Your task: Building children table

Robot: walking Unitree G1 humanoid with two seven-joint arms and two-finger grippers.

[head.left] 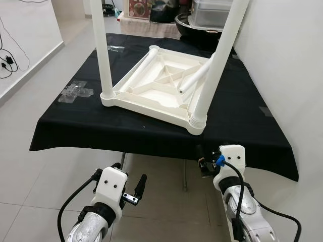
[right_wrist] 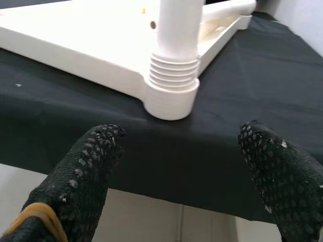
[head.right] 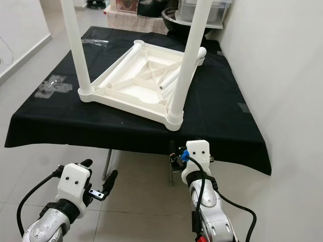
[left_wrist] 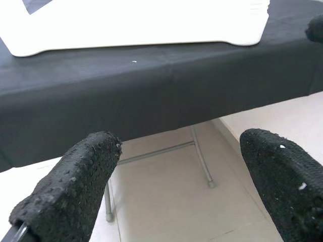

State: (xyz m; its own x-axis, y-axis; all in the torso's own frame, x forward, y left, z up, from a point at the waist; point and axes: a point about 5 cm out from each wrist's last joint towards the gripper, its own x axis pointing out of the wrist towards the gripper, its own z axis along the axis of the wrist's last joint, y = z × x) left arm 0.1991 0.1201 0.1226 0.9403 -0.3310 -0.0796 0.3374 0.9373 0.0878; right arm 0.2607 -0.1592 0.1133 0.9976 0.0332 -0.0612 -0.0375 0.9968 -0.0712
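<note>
Right hand (right_wrist: 176, 166) spread wide, lower right, facing seated white plastic leg (head.left: 218, 60) | left hand (left_wrist: 171, 181) wide, idle in front of worktop (head.left: 75, 131) | upturned white plastic tabletop (head.left: 156, 88) centre, sockets up | loose leg (head.left: 194, 79) lies inside, likely next.

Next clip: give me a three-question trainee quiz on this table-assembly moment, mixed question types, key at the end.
1. True or false: the white tabletop lies upside down on the black cloth.
2. How many legs stand upright in corner sockets? A) none B) two C) four
3. Fill in: a loose leg lies ____ the upturned tabletop.

Key
1. True; its ribbed underside faces up.
2. B: the near left leg and the near right leg. Another lies along the far left edge.
3. Inside (across its ribs).

Both the left claw and the right claw are open, low in front of the table edge, holding nothing.
</note>
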